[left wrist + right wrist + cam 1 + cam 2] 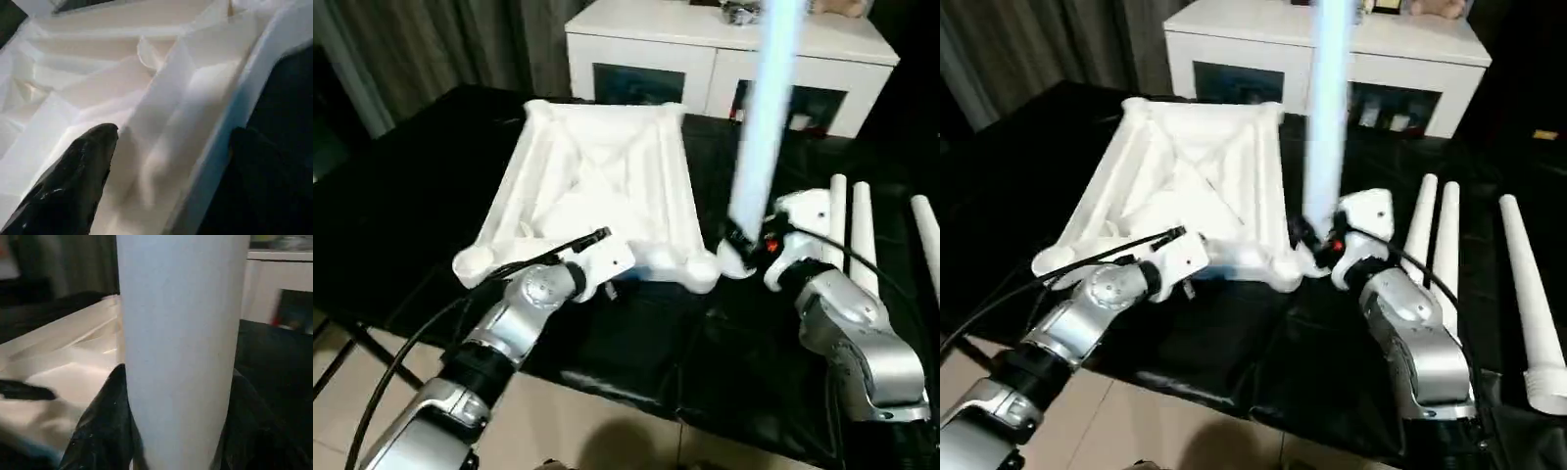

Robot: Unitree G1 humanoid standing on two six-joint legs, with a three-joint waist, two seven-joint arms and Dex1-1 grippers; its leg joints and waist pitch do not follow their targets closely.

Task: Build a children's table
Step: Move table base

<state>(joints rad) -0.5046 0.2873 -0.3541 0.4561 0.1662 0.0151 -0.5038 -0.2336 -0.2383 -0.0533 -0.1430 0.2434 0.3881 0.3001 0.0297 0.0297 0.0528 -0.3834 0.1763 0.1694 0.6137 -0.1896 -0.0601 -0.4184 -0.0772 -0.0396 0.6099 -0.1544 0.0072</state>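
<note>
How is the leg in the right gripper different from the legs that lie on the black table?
The held leg stands upright, while the spare legs lie flat on the black table. The right gripper clamps the held leg by the tabletop corner; nothing touches the spare legs. All are white tapered tubes.

Left fingers (78,181) apart, right fingers (105,426) clamped.

Tabletop (597,186): you have it underside-up, centre-left.
Held leg (766,127): upright at its near-right corner.
Spare legs (1435,230): right of that.
Cabinet (724,59): far behind.
</note>
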